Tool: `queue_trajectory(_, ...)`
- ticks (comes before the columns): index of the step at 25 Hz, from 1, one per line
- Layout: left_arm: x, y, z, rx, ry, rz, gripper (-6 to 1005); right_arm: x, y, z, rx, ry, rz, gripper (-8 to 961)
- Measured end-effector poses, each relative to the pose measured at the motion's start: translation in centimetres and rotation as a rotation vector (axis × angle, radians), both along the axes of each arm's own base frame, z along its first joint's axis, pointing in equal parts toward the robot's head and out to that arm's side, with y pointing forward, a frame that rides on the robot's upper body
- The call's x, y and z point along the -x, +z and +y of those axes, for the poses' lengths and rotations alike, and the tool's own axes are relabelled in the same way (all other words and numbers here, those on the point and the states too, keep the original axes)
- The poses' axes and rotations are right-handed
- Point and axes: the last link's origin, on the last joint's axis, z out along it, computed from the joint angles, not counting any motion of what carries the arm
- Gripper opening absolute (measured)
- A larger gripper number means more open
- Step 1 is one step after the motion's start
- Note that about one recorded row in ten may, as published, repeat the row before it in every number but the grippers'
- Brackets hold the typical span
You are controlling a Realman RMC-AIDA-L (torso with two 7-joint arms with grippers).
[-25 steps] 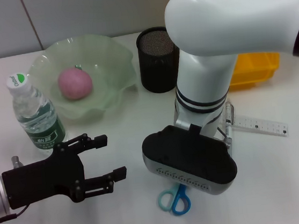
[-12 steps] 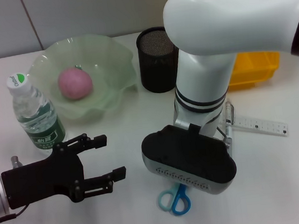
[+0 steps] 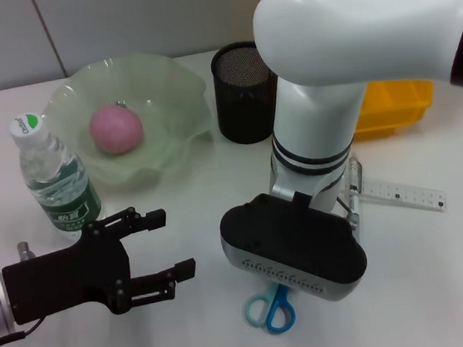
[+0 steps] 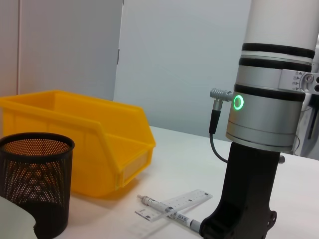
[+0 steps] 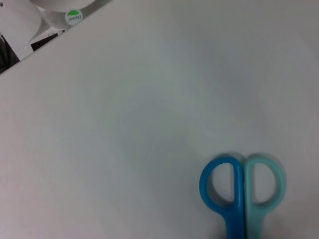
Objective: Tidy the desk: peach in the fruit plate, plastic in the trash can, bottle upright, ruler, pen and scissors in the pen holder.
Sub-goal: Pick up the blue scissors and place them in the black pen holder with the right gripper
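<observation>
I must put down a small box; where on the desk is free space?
Bare desk lies between the bottle, the fruit plate and the right arm, above the open left gripper. Crowded: around the scissors, ruler and pen holder.

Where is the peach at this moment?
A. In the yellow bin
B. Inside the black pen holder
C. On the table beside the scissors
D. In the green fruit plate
D: the head view shows the pink peach lying in the middle of the green fruit plate, behind the upright bottle and apart from the pen holder and both grippers.
</observation>
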Motion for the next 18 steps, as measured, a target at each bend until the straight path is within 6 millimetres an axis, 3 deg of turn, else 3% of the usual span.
queue_trajectory(18,0.13,0.0,-0.17,0.001,0.005,-0.002,841,-0.17,-0.21,-0.15,0.013,0.002,-0.015,247)
